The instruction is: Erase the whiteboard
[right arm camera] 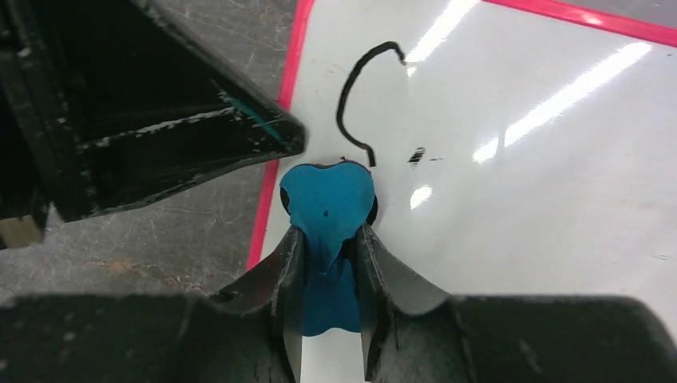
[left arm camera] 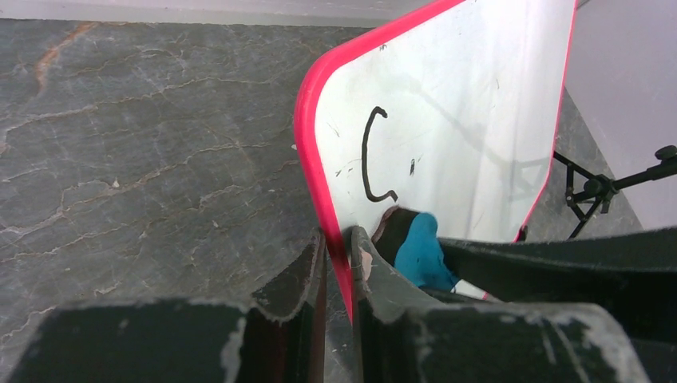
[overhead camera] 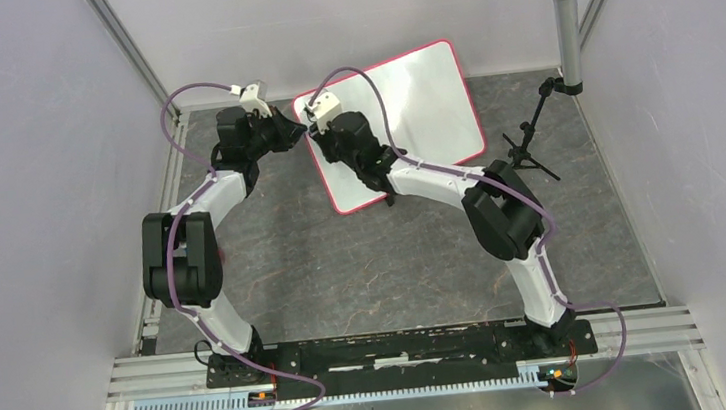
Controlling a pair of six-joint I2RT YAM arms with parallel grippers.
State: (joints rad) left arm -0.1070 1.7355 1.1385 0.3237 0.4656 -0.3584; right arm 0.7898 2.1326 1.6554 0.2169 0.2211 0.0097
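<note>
Two arms reach to the far middle of the dark marbled table (overhead camera: 345, 267), where the whiteboard (overhead camera: 419, 99) sits turned askew, with its left edge toward the left arm. Left gripper (left arm camera: 339, 239): fingers pressed together on the board's pink-red frame along that left edge, one finger on each face. Right gripper (right arm camera: 329, 231): fingers pinching a blue eraser (right arm camera: 327, 195), whose rounded end is against the white surface just inside the left frame. One black handwritten mark (right arm camera: 359, 96), a curved stroke resembling a bracket, stands on the board directly beyond the eraser, its lower end touching or nearly touching the eraser. A short black dash lies just beside it. Faint grey smudges show elsewhere on the glossy surface. A microphone (overhead camera: 567, 15) on a small black tripod (overhead camera: 529, 144) stands at the board's right.
</note>
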